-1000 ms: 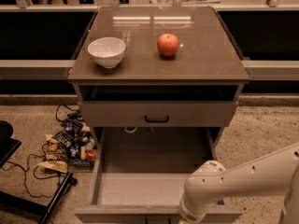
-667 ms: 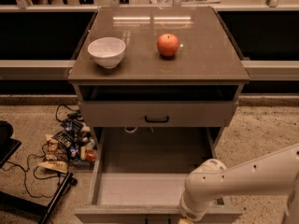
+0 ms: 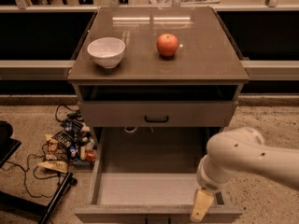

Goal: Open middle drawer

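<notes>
Camera view: pincer [image 3: 202, 206] still at middle drawer [image 3: 140, 190]

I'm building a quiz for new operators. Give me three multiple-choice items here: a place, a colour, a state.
1. Where is the apple? A) in a drawer B) on the cabinet top, right of the bowl C) on the floor
2. Bowl's colour? A) white B) blue C) black
3. The middle drawer is: A) shut B) pulled out C) removed
Key: B, it rests on the top beside the bowl; A, plainly white; B, its grey interior shows, the gripper at its front right corner.
</notes>
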Motion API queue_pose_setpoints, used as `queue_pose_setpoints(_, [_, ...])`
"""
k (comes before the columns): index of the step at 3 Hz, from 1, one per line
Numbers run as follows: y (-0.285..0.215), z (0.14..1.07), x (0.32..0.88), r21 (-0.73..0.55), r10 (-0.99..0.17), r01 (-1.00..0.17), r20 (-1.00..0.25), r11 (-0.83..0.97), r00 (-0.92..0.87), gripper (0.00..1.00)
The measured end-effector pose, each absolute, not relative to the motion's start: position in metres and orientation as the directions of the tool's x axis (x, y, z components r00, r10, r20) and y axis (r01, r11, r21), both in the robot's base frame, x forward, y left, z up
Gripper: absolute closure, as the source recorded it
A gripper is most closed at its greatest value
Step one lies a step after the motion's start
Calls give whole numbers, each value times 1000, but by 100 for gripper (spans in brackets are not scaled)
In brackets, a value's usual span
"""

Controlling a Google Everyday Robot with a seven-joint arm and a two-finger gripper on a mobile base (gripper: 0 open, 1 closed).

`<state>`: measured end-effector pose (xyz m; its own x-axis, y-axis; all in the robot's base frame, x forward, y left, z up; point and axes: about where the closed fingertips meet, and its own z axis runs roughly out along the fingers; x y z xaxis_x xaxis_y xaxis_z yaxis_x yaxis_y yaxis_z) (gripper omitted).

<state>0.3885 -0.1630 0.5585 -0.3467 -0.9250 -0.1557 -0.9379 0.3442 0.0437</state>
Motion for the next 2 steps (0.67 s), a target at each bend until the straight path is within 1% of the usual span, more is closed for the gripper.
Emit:
queue_pose_setpoints(1, [-180, 660, 428, -52, -946, -958, -181, 283, -270, 0])
queue_pose_setpoints(2, [-192, 769, 450, -171, -973, -963, -142, 208, -185, 0])
